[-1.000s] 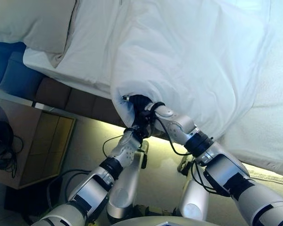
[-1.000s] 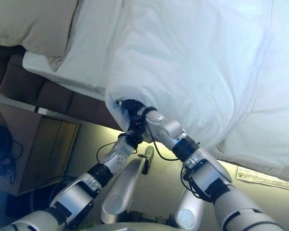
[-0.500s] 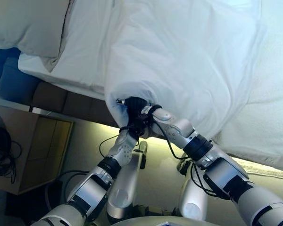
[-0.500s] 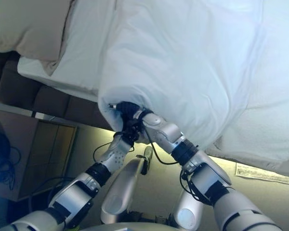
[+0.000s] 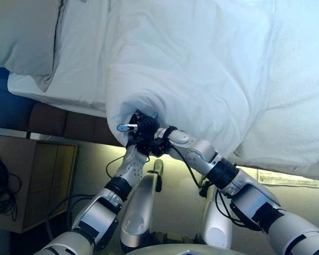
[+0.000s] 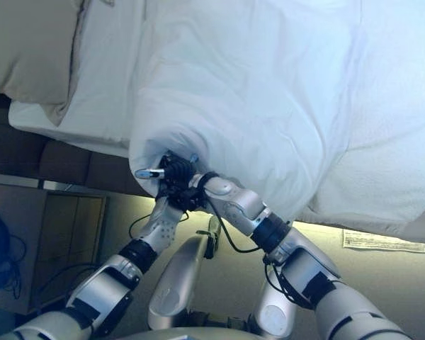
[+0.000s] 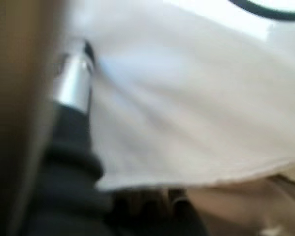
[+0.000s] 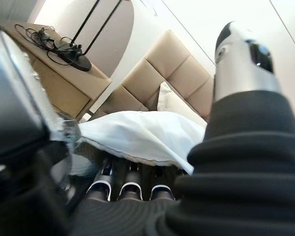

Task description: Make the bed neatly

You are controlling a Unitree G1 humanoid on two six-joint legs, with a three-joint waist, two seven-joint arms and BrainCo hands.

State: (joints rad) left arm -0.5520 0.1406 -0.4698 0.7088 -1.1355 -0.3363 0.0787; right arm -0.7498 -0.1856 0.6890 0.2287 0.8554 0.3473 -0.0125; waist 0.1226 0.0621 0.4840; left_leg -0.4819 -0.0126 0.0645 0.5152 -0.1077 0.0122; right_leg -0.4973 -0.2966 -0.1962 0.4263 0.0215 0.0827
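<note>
White bed, both hands open at duvet corner; left hand, right hand.

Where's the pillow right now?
In the eye views the pillow lies at the upper left, at the head of the bed, left of the duvet that both hands meet under.

the duvet covers most of the left robot hand; its fingers are mostly hidden.
</note>
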